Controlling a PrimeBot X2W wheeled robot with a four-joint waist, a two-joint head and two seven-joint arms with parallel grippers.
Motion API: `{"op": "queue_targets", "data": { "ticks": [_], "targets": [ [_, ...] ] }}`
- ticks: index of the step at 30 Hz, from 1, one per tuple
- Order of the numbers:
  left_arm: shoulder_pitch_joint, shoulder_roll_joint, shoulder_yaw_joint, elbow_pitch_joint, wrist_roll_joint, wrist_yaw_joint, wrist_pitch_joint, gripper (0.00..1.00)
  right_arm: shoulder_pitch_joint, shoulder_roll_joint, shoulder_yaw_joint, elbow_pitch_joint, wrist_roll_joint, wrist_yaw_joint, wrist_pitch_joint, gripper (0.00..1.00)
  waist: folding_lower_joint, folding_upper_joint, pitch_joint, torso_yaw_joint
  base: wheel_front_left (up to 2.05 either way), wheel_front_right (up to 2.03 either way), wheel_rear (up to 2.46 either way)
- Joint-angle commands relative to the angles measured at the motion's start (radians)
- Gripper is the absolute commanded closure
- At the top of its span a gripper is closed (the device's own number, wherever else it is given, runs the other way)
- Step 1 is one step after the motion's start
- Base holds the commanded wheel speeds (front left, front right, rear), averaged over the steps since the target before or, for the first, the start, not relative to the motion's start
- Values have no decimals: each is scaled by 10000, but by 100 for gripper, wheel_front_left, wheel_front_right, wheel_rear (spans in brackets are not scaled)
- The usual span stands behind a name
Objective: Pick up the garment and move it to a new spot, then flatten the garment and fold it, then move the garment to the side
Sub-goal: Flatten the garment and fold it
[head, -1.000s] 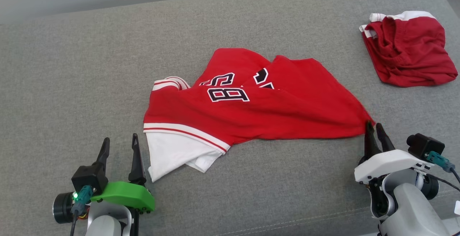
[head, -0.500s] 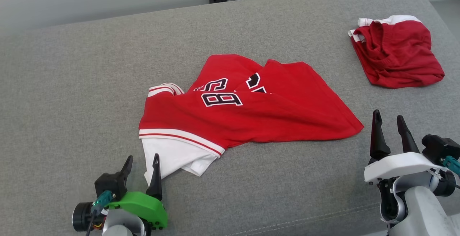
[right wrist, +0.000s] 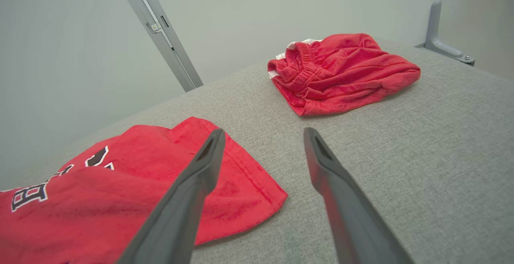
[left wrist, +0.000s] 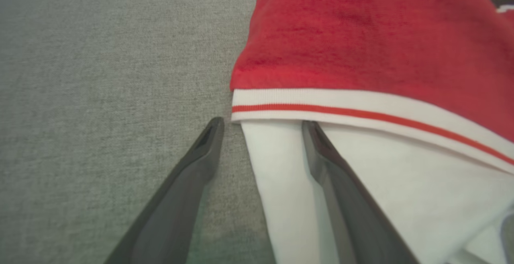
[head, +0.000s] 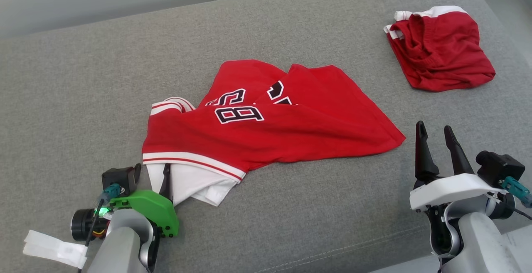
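A red jersey [head: 291, 136] with black-and-white letters lies crumpled mid-surface, its white underlayer [head: 195, 183] sticking out at the lower left. My left gripper [head: 153, 173] is open at that white edge. In the left wrist view one finger rests over the white cloth [left wrist: 401, 199] and the other over bare grey fabric, the cloth's edge between them, just short of the red-striped band [left wrist: 361, 111]. My right gripper [head: 434, 128] is open and holds nothing, just right of the jersey's right corner [right wrist: 261, 199].
A second red garment [head: 440, 48] with white trim lies bunched at the back right [right wrist: 341, 71]. The grey padded surface [head: 83, 77] curves down at its right end. A metal post [right wrist: 160, 31] and a bracket [right wrist: 441, 43] stand behind it. White tape [head: 54, 248] hangs from my left arm.
My right gripper let go of the jersey's right corner, opened and drew back. My left gripper advanced onto the white edge. The camera also shifted.
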Motion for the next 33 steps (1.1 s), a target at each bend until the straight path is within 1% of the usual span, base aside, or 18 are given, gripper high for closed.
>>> {"op": "queue_targets", "data": {
  "ticks": [1,2,3,6,9,16,18,21,23,24,25,28,33],
  "targets": [
    [-208,79,13,183,-114,-25,-40,21,125,-10,9,-53,87,-16,-8,0,0,95,71,-117,0,0,0],
    [-311,86,-13,356,-99,-56,-78,66,127,-13,13,-66,100,-16,-14,0,0,95,86,-155,0,0,0],
    [-411,81,-45,475,-91,-109,-168,100,131,-13,-1,-83,109,-16,-23,0,0,95,97,-185,0,0,0],
    [-688,72,-49,575,-84,-126,-545,100,166,-11,-48,-138,106,-16,-45,0,0,95,129,-240,0,0,0],
    [-912,103,-11,292,30,14,-830,100,178,-9,-85,-198,107,-16,-65,0,0,95,184,-247,0,0,0],
    [-1515,327,-16,-574,468,162,-943,100,-98,-10,38,-254,198,-16,-90,0,0,95,503,-344,0,0,0],
    [-1729,371,-92,-607,591,115,-938,100,-191,-11,101,-244,220,-16,-89,0,0,95,631,-422,0,0,0],
    [-2139,357,-249,-136,667,-19,-940,100,-326,-11,209,-140,275,-16,-102,0,0,95,788,-554,0,0,0],
    [-2382,371,-310,319,706,-25,-939,59,-422,-9,310,-61,317,-16,-115,0,0,95,865,-654,0,0,0],
    [-2506,393,-329,490,719,-25,-941,31,-465,-11,336,-29,337,-16,-123,0,0,95,890,-691,0,0,0],
    [-2611,412,-315,610,718,-24,-941,0,-488,-11,355,1,344,-16,-129,0,0,95,909,-717,0,0,0],
    [-2702,423,-182,569,615,-45,-941,0,-474,-11,296,48,345,-16,-139,0,0,95,921,-738,0,0,0],
    [-2300,534,88,-199,542,-135,-942,0,-299,-9,56,31,213,-15,-135,0,0,95,773,-550,0,0,0]
  ]
}}
